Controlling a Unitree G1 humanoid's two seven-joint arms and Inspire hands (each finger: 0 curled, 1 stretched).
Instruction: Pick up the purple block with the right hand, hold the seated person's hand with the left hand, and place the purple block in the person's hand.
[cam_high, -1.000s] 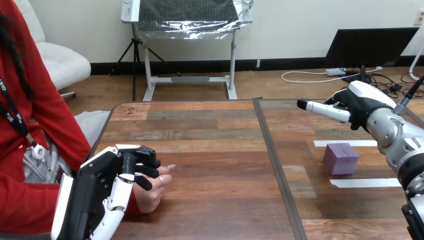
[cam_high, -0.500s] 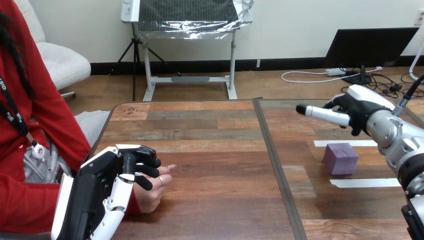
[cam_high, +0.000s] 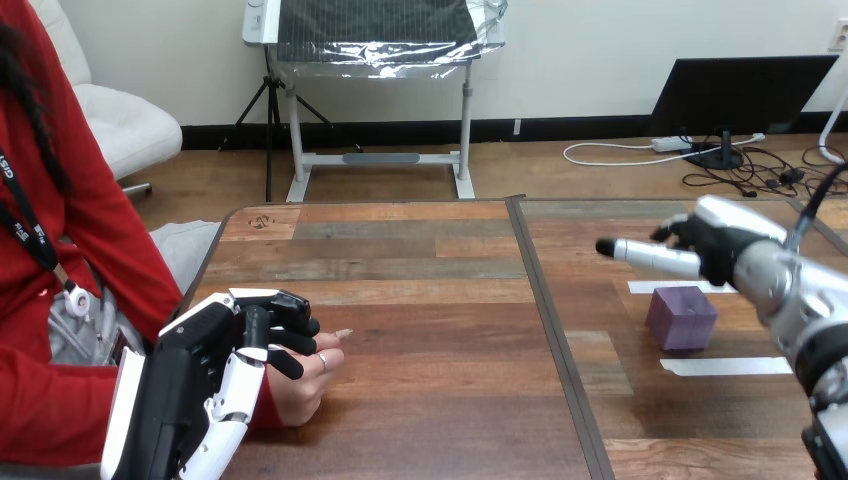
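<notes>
The left hand (cam_high: 200, 375) covers most of the person's hand (cam_high: 300, 388), and the right hand (cam_high: 712, 245) is blurred.

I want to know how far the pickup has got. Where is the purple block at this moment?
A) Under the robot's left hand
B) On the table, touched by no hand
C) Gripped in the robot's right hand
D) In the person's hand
B: the purple block sits on the table between two white tape strips, while the right hand is apart from it with straight fingers.
</notes>
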